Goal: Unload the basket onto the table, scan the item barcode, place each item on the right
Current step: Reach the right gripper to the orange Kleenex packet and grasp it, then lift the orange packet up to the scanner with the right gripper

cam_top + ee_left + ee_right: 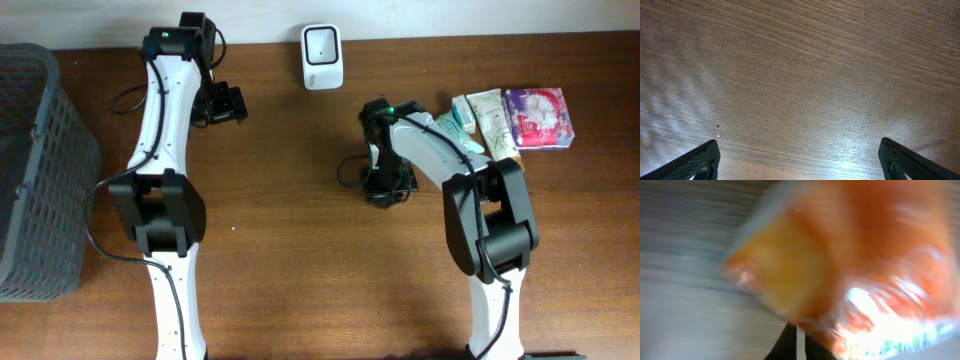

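**Brown wood counter (300,250): right gripper closed at an orange packet**

Wood grain streaks grey and blurred behind an orange packet (840,265), which fills most of the right wrist view. Its wrap is glossy and see-through, with bright glare along the lower edge and a paler yellow-orange block showing inside. No barcode or print can be made out through the blur. From overhead the packet is hidden under the arm, right of the counter's middle.

At the bottom of that wrist view the right gripper (796,342) has its 2 dark fingers pressed together, only a thin pale line between them, and the packet's lower edge sits right at their tips. Whether they pinch the wrap cannot be told. Overhead, the right arm folds back on itself, elbow out toward the right and wrist pointing down at the counter.

A white scanner (322,57) stands at the far edge, well apart from that wrist. Pale tubes (490,118) and a purple packet (540,117) lie side by side at the far right.

The left arm stretches straight toward the far edge. Its left gripper (802,160) is spread wide over bare wood, holding nothing. A grey basket (40,170) sits at the left edge.
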{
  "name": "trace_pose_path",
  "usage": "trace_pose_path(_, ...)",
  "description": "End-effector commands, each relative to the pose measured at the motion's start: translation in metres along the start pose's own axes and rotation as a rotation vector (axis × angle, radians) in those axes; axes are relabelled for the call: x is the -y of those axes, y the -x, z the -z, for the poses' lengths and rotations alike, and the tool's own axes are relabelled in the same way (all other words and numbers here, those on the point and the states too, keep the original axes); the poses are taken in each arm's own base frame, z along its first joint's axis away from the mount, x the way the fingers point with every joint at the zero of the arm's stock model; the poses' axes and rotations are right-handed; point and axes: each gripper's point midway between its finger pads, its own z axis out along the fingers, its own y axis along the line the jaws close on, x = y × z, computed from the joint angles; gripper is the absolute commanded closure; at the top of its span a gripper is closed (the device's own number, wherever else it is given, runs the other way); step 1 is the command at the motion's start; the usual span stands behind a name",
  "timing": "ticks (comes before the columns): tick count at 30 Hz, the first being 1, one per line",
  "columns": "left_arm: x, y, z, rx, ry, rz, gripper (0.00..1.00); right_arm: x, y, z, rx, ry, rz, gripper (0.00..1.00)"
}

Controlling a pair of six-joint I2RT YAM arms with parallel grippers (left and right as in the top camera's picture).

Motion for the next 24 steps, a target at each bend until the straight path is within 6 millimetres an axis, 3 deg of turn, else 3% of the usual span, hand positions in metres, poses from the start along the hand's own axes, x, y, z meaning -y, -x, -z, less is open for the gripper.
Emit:
trace_pose_path(1, -0.003, 0.003, 0.012, 0.031, 0.001, 0.000, 0.01, 0.052, 0.021, 0.023, 0.097, -0.230, -0.099, 0.95)
trace_pose_path(3, -0.003, 0.003, 0.012, 0.031, 0.001, 0.000, 0.01, 0.063, 0.054, 0.061, 0.222, -0.194, -0.152, 0.85)
trace_pose_path(4, -0.003, 0.003, 0.012, 0.031, 0.001, 0.000, 0.01, 0.057, 0.080, 0.082, 0.324, -0.106, -0.171, 0.69)
trace_pose_path(5, -0.003, 0.003, 0.012, 0.031, 0.001, 0.000, 0.01, 0.051, 0.089, 0.090, 0.355, -0.040, -0.174, 0.61)
trace_pose_path(6, -0.003, 0.003, 0.012, 0.031, 0.001, 0.000, 0.01, 0.048, 0.086, 0.088, 0.334, -0.009, -0.174, 0.61)
trace_pose_path(7, -0.003, 0.003, 0.012, 0.031, 0.001, 0.000, 0.01, 0.048, 0.068, 0.081, 0.255, -0.002, -0.178, 0.57)
trace_pose_path(10, -0.003, 0.003, 0.012, 0.031, 0.001, 0.000, 0.01, 0.056, 0.013, 0.067, 0.027, -0.053, -0.186, 0.87)
trace_pose_path(11, -0.003, 0.003, 0.012, 0.031, 0.001, 0.000, 0.01, 0.059, 0.004, 0.058, -0.009, -0.068, -0.188, 0.95)
trace_pose_path(13, -0.003, 0.003, 0.012, 0.031, 0.001, 0.000, 0.01, 0.061, 0.003, 0.038, -0.017, -0.077, -0.188, 0.96)
trace_pose_path(16, -0.003, 0.003, 0.012, 0.031, 0.001, 0.000, 0.01, 0.059, 0.033, 0.024, 0.103, -0.051, -0.185, 0.96)
trace_pose_path(19, -0.003, 0.003, 0.012, 0.031, 0.001, 0.000, 0.01, 0.054, 0.072, 0.027, 0.254, -0.019, -0.168, 0.96)
trace_pose_path(20, -0.002, 0.003, 0.012, 0.031, 0.001, -0.002, 0.01, 0.048, 0.086, 0.031, 0.312, 0.012, -0.162, 0.96)
trace_pose_path(21, -0.002, 0.003, 0.012, 0.031, 0.001, -0.002, 0.01, 0.026, 0.099, 0.036, 0.355, 0.134, -0.114, 0.94)
trace_pose_path(22, -0.002, 0.003, 0.012, 0.031, 0.001, -0.002, 0.01, 0.012, 0.104, 0.041, 0.372, 0.210, -0.072, 0.86)
trace_pose_path(23, -0.002, 0.003, 0.012, 0.031, 0.001, -0.002, 0.01, 0.011, 0.104, 0.045, 0.376, 0.216, -0.070, 0.83)
trace_pose_path(24, -0.002, 0.003, 0.012, 0.031, 0.001, -0.002, 0.01, 0.014, 0.103, 0.050, 0.369, 0.215, -0.078, 0.75)
